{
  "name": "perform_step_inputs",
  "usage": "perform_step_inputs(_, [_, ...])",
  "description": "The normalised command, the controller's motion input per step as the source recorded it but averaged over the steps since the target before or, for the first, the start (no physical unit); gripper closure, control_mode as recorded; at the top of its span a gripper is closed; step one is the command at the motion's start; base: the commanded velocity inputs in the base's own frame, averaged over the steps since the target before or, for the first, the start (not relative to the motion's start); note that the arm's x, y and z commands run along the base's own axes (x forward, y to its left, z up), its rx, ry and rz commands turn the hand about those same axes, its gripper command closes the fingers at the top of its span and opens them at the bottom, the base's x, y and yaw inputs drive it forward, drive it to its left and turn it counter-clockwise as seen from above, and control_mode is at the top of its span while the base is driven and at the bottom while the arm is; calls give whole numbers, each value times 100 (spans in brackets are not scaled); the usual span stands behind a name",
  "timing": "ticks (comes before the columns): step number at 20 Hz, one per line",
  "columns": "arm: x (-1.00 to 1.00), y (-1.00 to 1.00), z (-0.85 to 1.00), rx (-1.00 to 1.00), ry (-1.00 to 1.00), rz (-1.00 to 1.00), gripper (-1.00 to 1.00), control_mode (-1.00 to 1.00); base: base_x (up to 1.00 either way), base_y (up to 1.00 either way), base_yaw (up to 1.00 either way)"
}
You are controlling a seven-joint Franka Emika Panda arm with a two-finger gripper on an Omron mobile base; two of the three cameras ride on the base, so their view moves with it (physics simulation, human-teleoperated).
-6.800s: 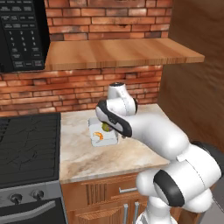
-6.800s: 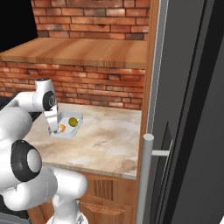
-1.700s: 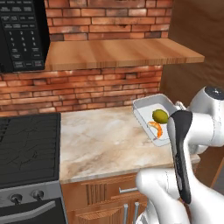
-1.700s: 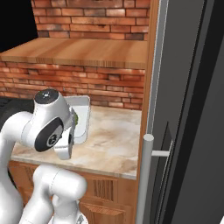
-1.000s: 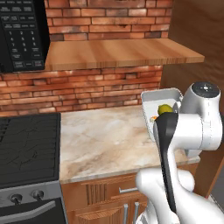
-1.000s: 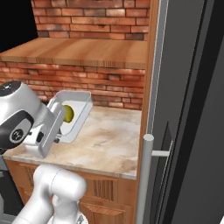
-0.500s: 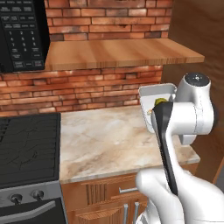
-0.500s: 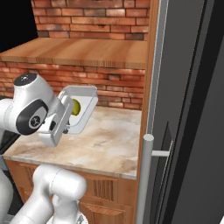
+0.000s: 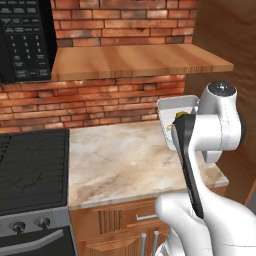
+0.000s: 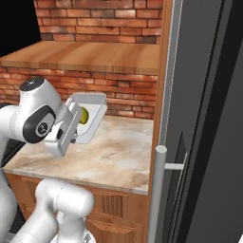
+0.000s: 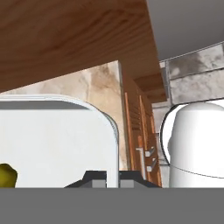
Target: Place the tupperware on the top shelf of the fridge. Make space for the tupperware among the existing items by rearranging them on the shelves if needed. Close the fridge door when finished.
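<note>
Right base view gives us the tall grey fridge point(image 10: 209, 118) to the right of our gripper point(image 10: 76, 124), its door shut with the vertical bar handle point(image 10: 157, 190) facing us, so nothing has gone onto a shelf and the opening, any rearranging, placing and closing are, we judge, all left to do. Below the gripper lies the beige marbled counter point(image 9: 125, 160), bare where we see it, backed by red brick wall point(image 9: 100, 100) under a wooden shelf point(image 9: 135, 60). Our gripper is closed tight on the rim of the shallow white rectangular tupperware point(image 10: 90, 116), carried tilted above the counter, its olive-green ball point(image 10: 84, 115) inside.
</note>
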Motion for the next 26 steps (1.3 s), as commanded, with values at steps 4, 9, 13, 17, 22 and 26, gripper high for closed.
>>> perform_step_inputs(4, [0, 0, -3, 0, 0, 0, 100, 100, -3, 1, 0])
perform_step_inputs(9, [0, 0, 0, 0, 0, 0, 100, 100, -50, 4, -2])
perform_step_inputs(13, [0, 0, 0, 0, 0, 0, 100, 100, -87, 10, -20])
perform_step_inputs(17, [0, 0, 0, 0, 0, 0, 100, 100, -69, 13, -42])
perform_step_inputs(22, [0, 0, 0, 0, 0, 0, 100, 100, -59, 20, -52])
perform_step_inputs(26, [0, 0, 0, 0, 0, 0, 100, 100, -82, 36, -45])
